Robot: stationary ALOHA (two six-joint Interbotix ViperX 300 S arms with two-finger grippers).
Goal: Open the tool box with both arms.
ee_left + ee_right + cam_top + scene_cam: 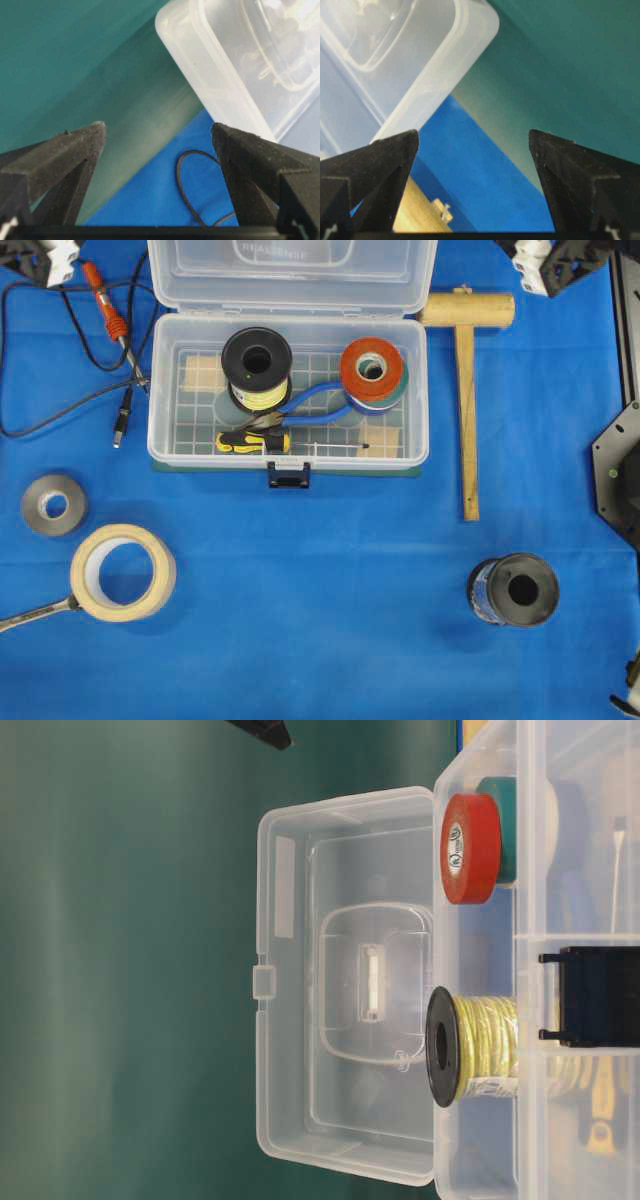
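With its lid already swung up and back, the tool box (pixel 288 390) sits wide open at the top middle of the blue counter (pixel 330 590), latch side toward the camera. Both arms are out at the far corners! The left gripper (pixel 159 132) has its fingers spread wide, nothing between them, looking past the lid's rounded corner and a loop of black cable (pixel 187 185). The right gripper (pixel 472 137) matches it, fingers released and empty, lid corner on one side and the wooden mallet (pixel 466 370) below. By the look of things, the job is still ahead. As for handling: thin clear plastic, likely light, slick and a bit flexible, though the wire spool (pixel 256 365), tape rolls (pixel 372 370) and pliers (pixel 310 405) inside add weight. The lid's front edge corners, one per arm, seem the safest hold.
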